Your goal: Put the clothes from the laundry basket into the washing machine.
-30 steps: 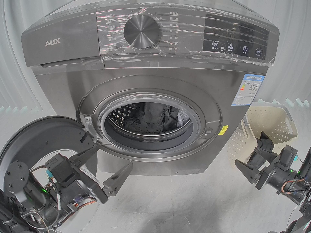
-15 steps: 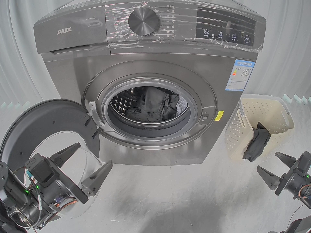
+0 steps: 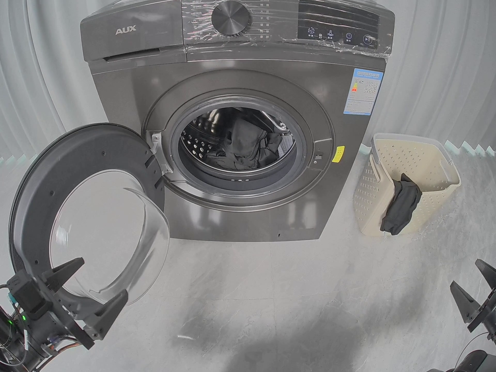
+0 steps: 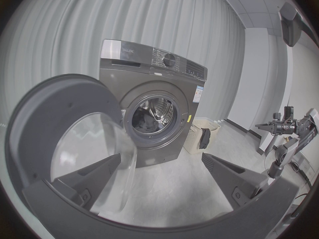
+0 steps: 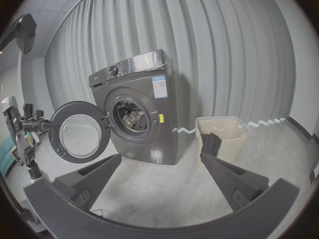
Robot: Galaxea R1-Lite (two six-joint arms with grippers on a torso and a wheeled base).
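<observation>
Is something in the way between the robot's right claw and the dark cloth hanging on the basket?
Nothing visible. Only bare floor lies between the open right gripper and the dark cloth, which hangs over the laundry basket's near rim.

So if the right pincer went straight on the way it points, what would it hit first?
Probably the washer, low at its corner nearest the basket; the way there looks free for the right pincer, though depth is unclear.
</observation>
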